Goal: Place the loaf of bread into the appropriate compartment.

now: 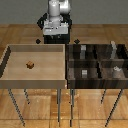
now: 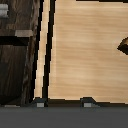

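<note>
Wooden flooring runs behind two raised trays on thin legs. On the exterior view's left, the light tan tray [image 1: 10, 67] holds the loaf of bread [image 1: 30, 64], a tiny brown block lying alone on its floor, well apart from the dark bin [image 1: 70, 70] on the exterior view's right. Small grey shapes stand in the bin's cells, too blurred to sort; the low grey cube [image 1: 85, 73] is barely legible. The arm [image 1: 56, 17] sits behind, cut off above. The gripper [image 2: 62, 104] shows only as two fingertips [image 2: 39, 103] in the wrist view, set apart and holding nothing. That view clips the loaf at its edge.
</note>
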Tool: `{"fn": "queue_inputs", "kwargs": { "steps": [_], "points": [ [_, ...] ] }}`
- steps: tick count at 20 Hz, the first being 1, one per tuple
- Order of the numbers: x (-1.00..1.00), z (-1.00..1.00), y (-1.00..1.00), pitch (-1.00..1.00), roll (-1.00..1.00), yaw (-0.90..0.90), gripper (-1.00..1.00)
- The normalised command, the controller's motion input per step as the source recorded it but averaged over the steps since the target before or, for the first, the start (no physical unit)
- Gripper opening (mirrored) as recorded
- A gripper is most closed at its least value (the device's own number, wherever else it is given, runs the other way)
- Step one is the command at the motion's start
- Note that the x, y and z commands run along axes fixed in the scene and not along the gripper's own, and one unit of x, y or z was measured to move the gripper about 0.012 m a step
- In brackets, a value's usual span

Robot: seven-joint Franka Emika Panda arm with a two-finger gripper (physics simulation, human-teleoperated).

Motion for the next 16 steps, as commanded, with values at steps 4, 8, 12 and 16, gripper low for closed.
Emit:
{"fn": "queue_inputs", "kwargs": {
  "steps": [4,8,12,16],
  "points": [
    [0.00,0.00,0.00,0.00,0.00,0.00,1.00],
    [0.00,0.00,-0.25,0.00,0.00,0.00,1.00],
    [0.00,0.00,-1.00,0.00,0.00,0.00,1.00],
    [0.00,0.00,-1.00,0.00,0.00,0.00,1.00]
  ]
}}
